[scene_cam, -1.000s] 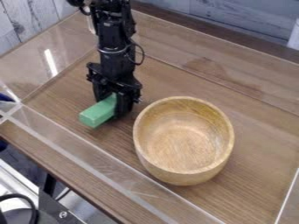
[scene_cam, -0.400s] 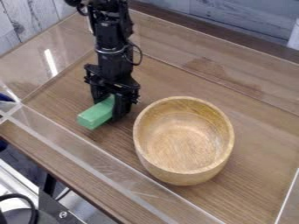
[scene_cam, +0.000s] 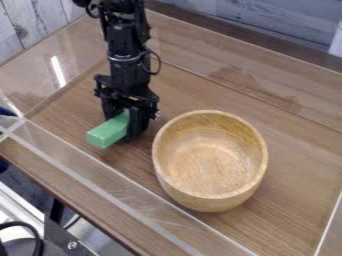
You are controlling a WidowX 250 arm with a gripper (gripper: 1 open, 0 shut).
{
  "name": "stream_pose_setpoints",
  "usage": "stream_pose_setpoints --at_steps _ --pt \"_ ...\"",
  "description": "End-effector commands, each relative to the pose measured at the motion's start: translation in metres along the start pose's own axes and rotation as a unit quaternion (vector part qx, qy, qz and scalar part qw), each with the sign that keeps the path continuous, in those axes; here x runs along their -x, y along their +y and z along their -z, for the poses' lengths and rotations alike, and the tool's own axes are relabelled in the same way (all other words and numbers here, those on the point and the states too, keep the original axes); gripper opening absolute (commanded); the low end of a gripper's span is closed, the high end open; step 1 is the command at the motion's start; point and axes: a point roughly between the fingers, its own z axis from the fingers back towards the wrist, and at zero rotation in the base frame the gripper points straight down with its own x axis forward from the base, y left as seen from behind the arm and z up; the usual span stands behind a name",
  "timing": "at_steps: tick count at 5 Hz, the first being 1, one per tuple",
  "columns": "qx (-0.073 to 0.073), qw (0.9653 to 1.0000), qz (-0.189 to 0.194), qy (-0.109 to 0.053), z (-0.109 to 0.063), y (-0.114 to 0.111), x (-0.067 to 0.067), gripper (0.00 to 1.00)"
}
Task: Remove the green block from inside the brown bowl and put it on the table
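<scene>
Left of centre on the table (scene_cam: 254, 75), w/ acrylic walls round the edges: green block (scene_cam: 111, 129) lies outside the bowl, its near end resting on the wood surface, far end tucked up btwn the fingers of the gripper (scene_cam: 128, 122). Gripper points almost straight down, jaws drawn in narrow and closed on that far end of the block. Block appears slightly tilted, near end lower; cannot confirm whether its whole underside is flat on the table. Judged reason for the posture: arm is low so the block is set down rather than dropped, and the grip is kept on so it does not roll or skid at contact.

Right of the gripper, just beside it but not touching: brown bowl (scene_cam: 211, 160), upright, interior empty, grain visible.

Assessment: removal done, placement all but done. Remaining step, by judgement, is release and a straight lift clear. Risk: block sticking to a finger on release, or a sideways exit nudging the bowl rim.
</scene>
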Motion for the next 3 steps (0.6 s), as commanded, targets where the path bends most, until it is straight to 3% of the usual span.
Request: stream_pose_setpoints --at_steps 1,3 --pt "-0.013 0.9991 -0.007 -0.041 -0.0240 0.0048 -0.0041 0.00" --pt "-0.013 0.9991 -0.011 -0.039 -0.0236 0.0057 -0.0041 0.00"
